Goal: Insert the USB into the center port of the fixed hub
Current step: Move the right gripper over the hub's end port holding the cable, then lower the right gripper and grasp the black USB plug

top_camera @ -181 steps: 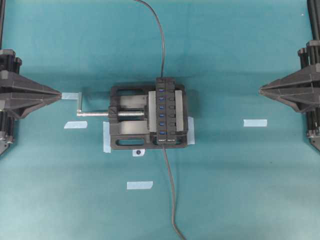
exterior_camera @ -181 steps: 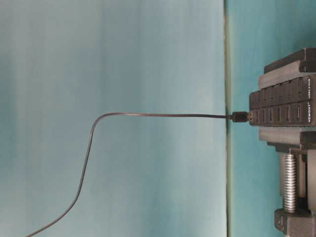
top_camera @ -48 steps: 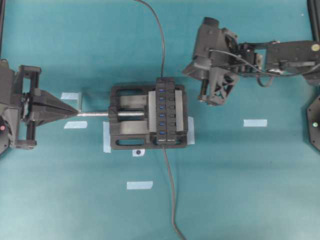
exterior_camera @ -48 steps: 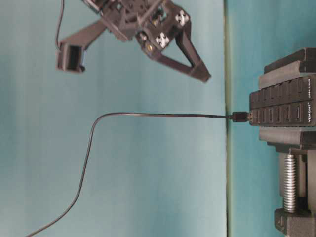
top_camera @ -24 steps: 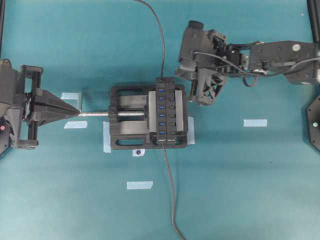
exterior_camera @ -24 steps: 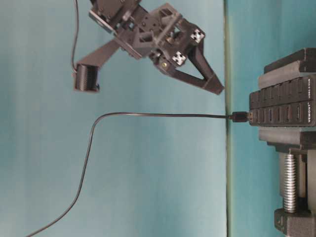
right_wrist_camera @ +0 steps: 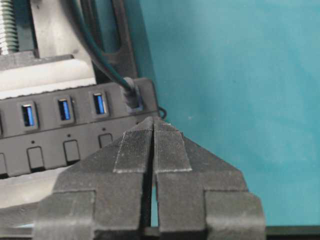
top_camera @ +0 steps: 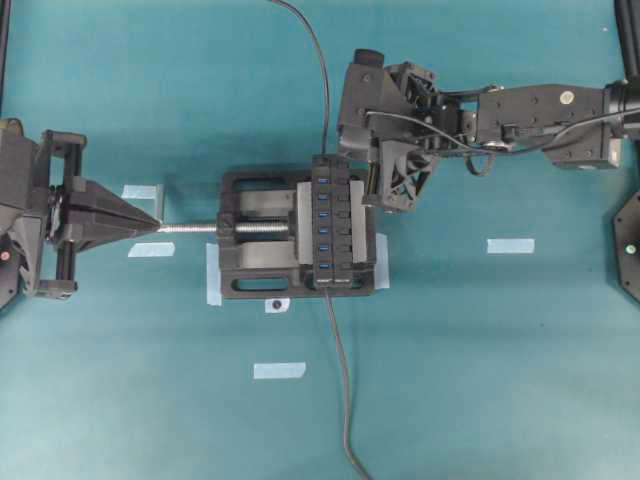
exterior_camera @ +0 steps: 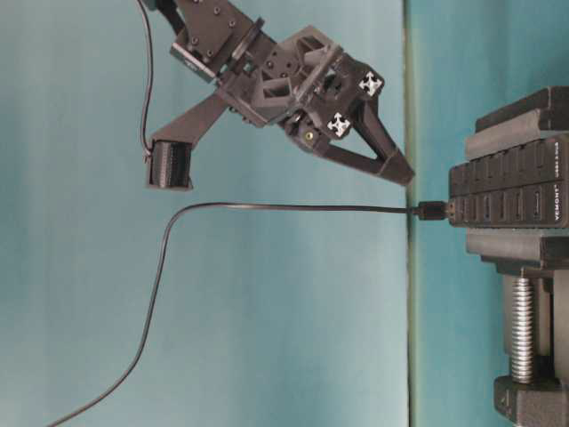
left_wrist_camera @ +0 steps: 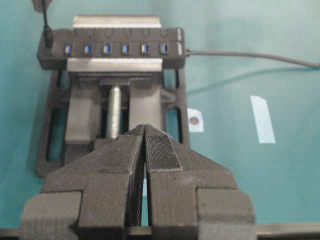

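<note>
My right claw [exterior_camera: 404,173], pinched shut and empty, hangs upper right above the USB [exterior_camera: 433,211]: light, rigid plug, limp cable; I'd grip its black shell.

Teal table [top_camera: 480,380] carries a black vise [top_camera: 255,272] at center, sitting on pale tape patches, screw handle pointing left. Loose tape strips [top_camera: 279,370] lie scattered: two left of the vise, one right, one below, plus a small dark dot [top_camera: 275,303] on tape at the vise's lower edge. A cable [top_camera: 343,400] runs across the table from the vise to the bottom edge.
</note>
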You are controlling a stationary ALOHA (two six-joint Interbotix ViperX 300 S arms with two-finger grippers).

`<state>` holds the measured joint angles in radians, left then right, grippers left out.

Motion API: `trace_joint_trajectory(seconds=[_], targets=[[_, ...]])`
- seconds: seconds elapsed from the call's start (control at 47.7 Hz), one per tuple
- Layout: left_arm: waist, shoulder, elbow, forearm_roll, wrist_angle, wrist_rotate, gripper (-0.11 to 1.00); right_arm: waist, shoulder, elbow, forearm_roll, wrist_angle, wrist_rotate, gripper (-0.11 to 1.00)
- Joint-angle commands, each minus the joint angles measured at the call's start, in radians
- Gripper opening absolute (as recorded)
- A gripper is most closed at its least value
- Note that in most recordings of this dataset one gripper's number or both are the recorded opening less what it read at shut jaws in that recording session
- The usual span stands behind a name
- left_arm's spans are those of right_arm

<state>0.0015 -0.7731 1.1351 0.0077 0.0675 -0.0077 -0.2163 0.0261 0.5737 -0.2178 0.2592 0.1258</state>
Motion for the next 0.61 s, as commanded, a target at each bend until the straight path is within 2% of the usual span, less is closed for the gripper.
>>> trace_joint_trajectory(seconds=[0.0, 0.252, 0.398, 0.482, 0.587], targets=[[0.002, 0.003, -0.025, 0.002, -0.005, -0.002, 0.0, 0.009, -0.014, -0.023, -0.002, 0.005, -0.011, -0.01], [0.002, 0.005, -0.025, 0.002, -0.005, -0.002, 0.0, 0.011, -0.014, -0.026, -0.002, 0.034, -0.006, 0.01], [0.002, 0.005, -0.025, 0.002, -0.005, -0.002, 0.0, 0.009, -0.014, -0.026, -0.002, 0.028, -0.008, 0.08], [0.002, 0.005, -0.026, 0.002, -0.005, -0.002, 0.0, 0.011, -0.012, -0.028, -0.002, 0.021, -0.008, 0.18], [0.002, 0.005, -0.026, 0.002, -0.005, -0.002, 0.0, 0.011, -0.012, -0.031, -0.002, 0.018, -0.005, 0.42]])
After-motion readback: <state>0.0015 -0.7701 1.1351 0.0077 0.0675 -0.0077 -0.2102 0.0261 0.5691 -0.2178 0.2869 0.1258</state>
